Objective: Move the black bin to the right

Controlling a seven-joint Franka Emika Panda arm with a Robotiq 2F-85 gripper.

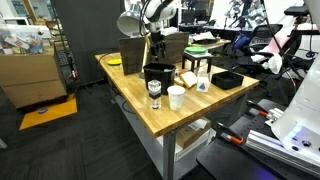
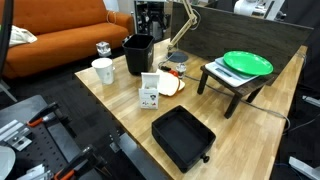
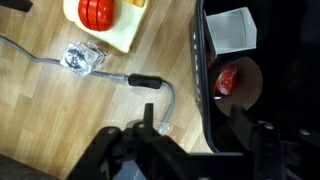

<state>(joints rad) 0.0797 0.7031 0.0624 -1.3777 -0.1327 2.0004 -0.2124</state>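
Note:
The black bin [image 1: 158, 73] stands upright on the wooden table [image 1: 130, 95], next to a white cup [image 1: 176, 97]; it also shows in an exterior view [image 2: 138, 53]. In the wrist view its left wall [image 3: 198, 60] runs down the frame, and inside lie a white piece [image 3: 232, 28] and a red item [image 3: 227, 78]. My gripper [image 3: 197, 125] is open and straddles that wall, one finger outside and one inside the bin. In an exterior view the gripper [image 1: 157, 48] hangs just above the bin's far rim.
A flat black tray [image 2: 183, 137] lies near the table's front edge. A green plate [image 2: 247, 64] sits on a small stand. A large brown panel [image 1: 133, 50] stands behind the bin. A grey cable [image 3: 130, 78], a clear, shiny object [image 3: 82, 57] and a slice of bread [image 3: 110, 30] lie beside the bin.

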